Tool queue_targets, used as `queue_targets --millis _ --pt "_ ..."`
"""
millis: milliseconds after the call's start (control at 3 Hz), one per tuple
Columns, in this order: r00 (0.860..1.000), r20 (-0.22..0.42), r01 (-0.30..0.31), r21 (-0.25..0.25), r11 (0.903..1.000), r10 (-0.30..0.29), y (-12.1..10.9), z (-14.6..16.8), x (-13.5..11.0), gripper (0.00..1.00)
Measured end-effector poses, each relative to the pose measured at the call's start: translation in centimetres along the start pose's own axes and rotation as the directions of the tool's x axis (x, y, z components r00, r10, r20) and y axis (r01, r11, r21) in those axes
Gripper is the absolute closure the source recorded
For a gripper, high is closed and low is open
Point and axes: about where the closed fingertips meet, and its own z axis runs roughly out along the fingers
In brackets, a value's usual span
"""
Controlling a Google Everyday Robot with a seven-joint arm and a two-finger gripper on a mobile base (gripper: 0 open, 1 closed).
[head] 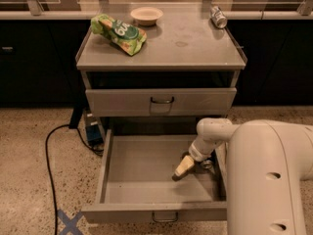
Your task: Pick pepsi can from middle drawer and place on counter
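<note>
While the arm (264, 180) bends in from the right, the gripper (180, 172) sits low inside the pulled-out middle drawer (137, 180), near its right wall; whether it is spread or clamped on anything cannot be told. Just right of it a small dark shape with a silvery round end, seemingly the pepsi can (206, 164), lies on the drawer floor. On the counter (195, 53), a green bag (119, 33) lies at the back-left corner, a bowl (146, 15) at the back edge, and a grey can (218, 16) at the back-right corner.
</note>
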Motion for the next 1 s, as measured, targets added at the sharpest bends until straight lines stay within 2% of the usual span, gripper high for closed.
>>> queue_targets --millis 333,667,1000 --pt "1.0 0.003 -0.008 -0.026 0.9996 0.008 0.37 -0.03 0.19 0.0" --pt "1.0 0.008 -0.012 -0.074 0.9972 0.012 1.01 -0.42 0.26 0.0" --pt "1.0 0.008 -0.012 -0.074 0.9972 0.012 1.01 -0.41 0.26 0.0"
